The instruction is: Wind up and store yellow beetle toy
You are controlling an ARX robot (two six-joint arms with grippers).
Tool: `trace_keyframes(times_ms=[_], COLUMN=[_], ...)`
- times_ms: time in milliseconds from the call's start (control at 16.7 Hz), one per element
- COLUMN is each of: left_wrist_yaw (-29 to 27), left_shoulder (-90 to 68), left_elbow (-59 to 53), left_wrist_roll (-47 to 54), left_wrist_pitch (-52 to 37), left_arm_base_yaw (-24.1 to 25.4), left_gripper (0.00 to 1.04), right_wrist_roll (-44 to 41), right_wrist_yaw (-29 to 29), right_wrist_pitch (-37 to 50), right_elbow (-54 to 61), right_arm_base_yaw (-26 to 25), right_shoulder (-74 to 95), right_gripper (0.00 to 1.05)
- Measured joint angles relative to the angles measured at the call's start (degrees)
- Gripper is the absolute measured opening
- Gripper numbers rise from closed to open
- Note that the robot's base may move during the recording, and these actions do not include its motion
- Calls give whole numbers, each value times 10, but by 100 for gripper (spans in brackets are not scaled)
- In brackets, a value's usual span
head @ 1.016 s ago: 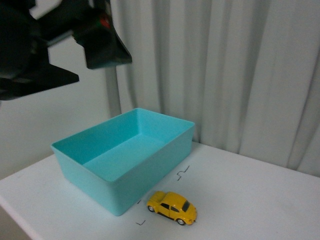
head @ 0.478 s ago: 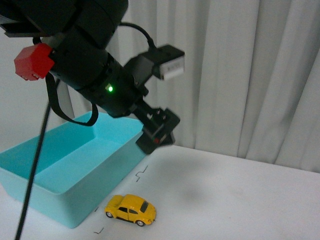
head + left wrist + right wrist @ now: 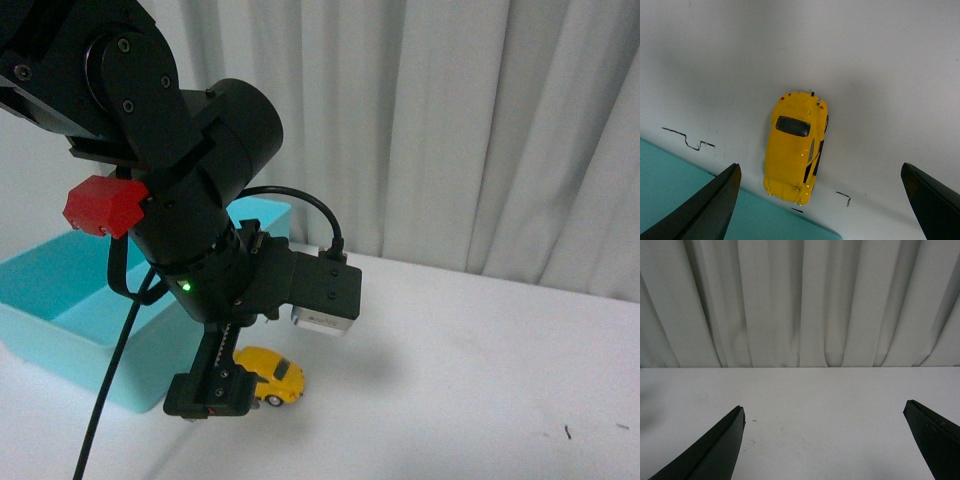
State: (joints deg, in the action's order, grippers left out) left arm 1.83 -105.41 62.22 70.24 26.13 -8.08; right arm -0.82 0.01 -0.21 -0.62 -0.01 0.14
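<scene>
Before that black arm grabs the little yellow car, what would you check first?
1. Small glossy yellow beetle toy upright on its wheels on the white table: ok.
2. Left gripper open, toy between its fingers in the wrist view: ok.
3. Room for a finger between toy and turquoise plastic bin: cannot tell.
4. Bin's top open: ok.
5. Right gripper open, holding nothing: ok.
</scene>
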Motion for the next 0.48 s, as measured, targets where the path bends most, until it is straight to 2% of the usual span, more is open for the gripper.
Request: trace_keyframes(times_ms=[478], left_wrist_yaw=[-6], left_shoulder=[-36], left_elbow=[-1], left_wrist_roll=[50], left_wrist_pitch=[-31], left_arm_base_yaw=[0], left_gripper=[98], right_wrist_roll=[0], right_wrist_yaw=[0], right_wrist_pitch=[0], right_elbow=[0], right_arm_base_yaw=[0], right_shoulder=[0], right_gripper=[98])
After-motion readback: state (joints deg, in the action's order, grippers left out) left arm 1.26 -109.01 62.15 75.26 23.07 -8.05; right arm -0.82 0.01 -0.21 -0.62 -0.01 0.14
